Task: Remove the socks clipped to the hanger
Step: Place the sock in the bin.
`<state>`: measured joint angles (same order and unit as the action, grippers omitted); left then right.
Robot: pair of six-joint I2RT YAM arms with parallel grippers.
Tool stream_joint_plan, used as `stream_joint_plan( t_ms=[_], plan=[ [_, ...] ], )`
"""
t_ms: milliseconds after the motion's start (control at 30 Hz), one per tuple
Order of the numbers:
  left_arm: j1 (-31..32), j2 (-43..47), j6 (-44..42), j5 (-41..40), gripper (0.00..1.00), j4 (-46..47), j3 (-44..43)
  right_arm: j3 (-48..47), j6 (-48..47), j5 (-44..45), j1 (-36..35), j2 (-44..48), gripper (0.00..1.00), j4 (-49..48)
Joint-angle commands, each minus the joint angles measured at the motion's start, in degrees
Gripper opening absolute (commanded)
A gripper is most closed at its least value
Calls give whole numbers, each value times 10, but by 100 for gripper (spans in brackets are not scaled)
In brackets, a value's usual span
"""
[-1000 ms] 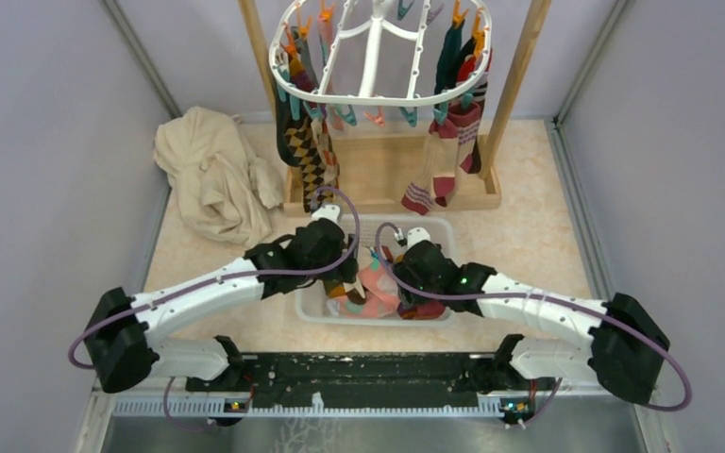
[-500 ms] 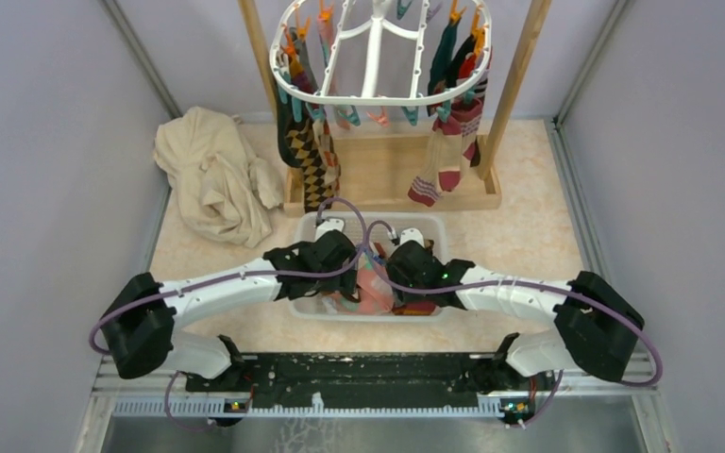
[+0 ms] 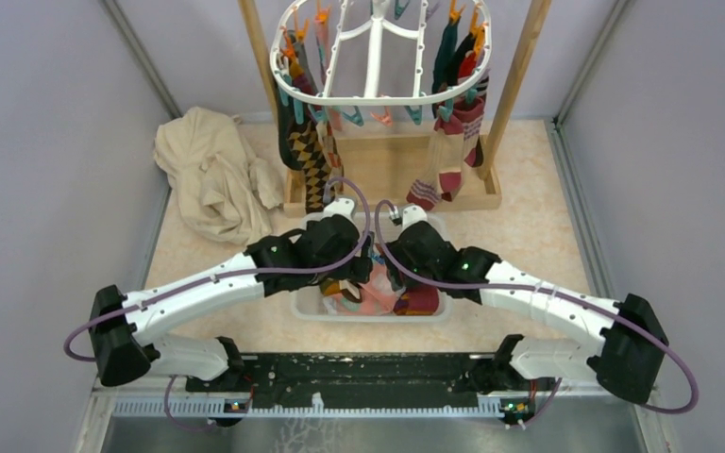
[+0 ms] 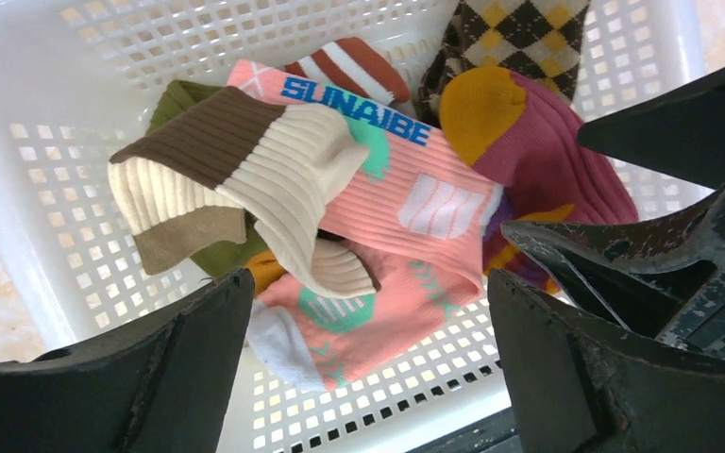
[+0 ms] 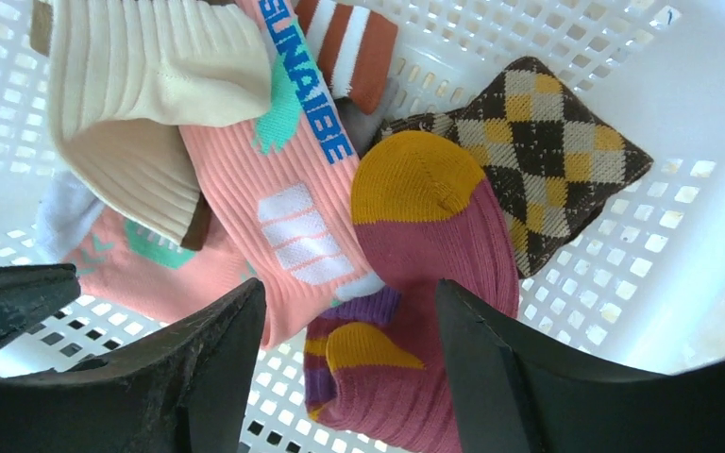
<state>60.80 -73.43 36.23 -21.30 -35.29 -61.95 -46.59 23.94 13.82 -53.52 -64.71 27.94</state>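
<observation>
The white oval hanger hangs at the back between the wooden posts. Socks are clipped to it: an argyle and dark group on the left and a red striped group on the right. Both grippers hover over the white mesh basket, far below the hanger. My left gripper is open above a pink sock and a cream-and-brown sock. My right gripper is open above a maroon-and-yellow sock lying loose in the basket, next to an argyle sock.
A crumpled beige cloth lies at the left by the wall. The wooden frame and its base board stand just behind the basket. Grey walls close in on both sides.
Half a second ago both wrists were lower and nearer in the basket; they have since lifted toward its far side. The clipped socks have swayed slightly.
</observation>
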Motion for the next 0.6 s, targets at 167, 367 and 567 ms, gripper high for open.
stream_joint_plan(
  t_ms=[167, 367, 567],
  plan=[
    [-20, -24, -11, -53, 99, 76, 69, -41, -21, -34, -4, -77, 68, -53],
    [-35, -51, -9, -20, 99, 133, 109, -30, -23, -48, -4, -130, 68, -79],
    [-35, -58, 10, 10, 99, 136, 129, 25, 7, -73, -4, -152, 68, -122]
  ],
)
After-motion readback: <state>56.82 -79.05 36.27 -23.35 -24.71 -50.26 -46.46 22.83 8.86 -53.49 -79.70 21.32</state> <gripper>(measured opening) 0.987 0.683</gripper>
